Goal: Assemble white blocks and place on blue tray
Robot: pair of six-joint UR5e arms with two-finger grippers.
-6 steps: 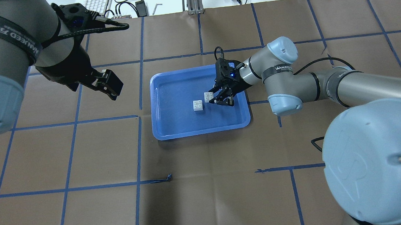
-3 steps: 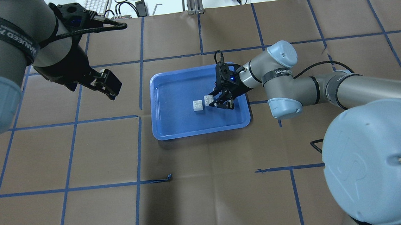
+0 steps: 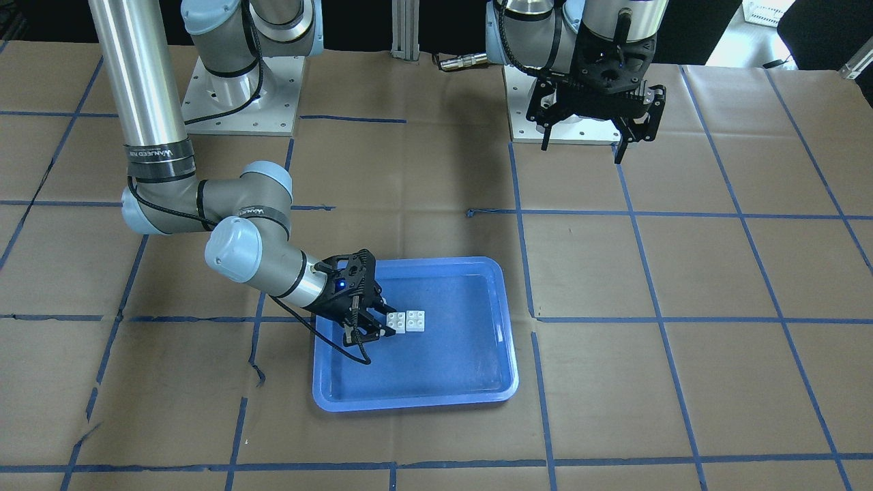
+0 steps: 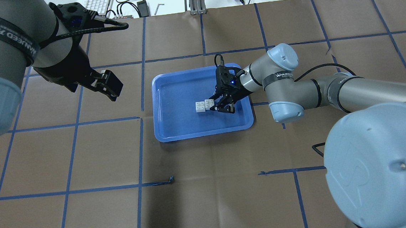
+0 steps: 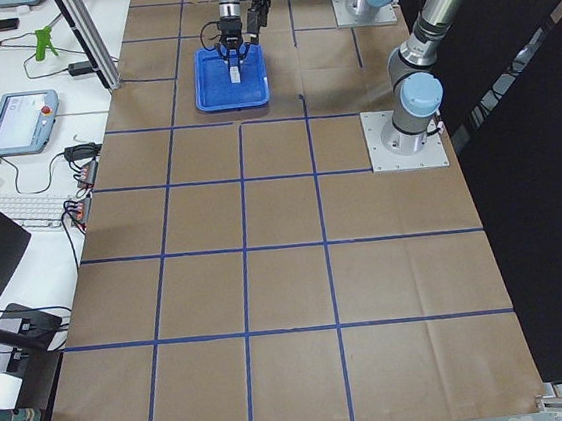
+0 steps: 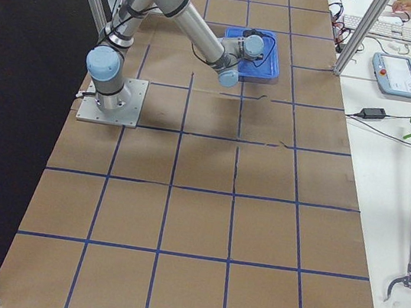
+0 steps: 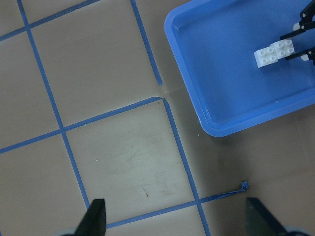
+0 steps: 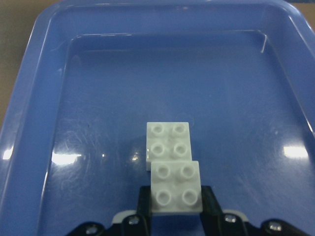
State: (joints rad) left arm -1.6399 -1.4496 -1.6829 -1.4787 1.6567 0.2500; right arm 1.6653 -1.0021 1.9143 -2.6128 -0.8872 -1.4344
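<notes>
Reach from the robot's right side brings the right arm low over the blue tray (image 4: pixel 175 126), wrist bent so that the right end effector (image 4: pixel 215 107) slants down toward the tray floor. Its jaws are narrow, clamped on the 2 side faces of 1 white block (image 8: pixel 176 189), studs up. The second white block (image 8: pixel 168 145) rests flat on the tray floor just ahead of it. In the wrist view the gripped block's front edge overlaps the resting block's near edge, slightly offset to one side. Whether the 2 touch cannot be told.

The left arm is held high, away from the tray. The left end effector (image 3: pixel 583 151) points down over the bare table (image 4: pixel 212 199), jaws wide apart and empty.

The right fingertips show on both sides of the gripped block, and the wrist view cuts off the end effector's body. Both side views show the blocks too small to judge.

Both blocks lie near the tray's middle, with open blue floor around them and the raised rim well apart on every side.
</notes>
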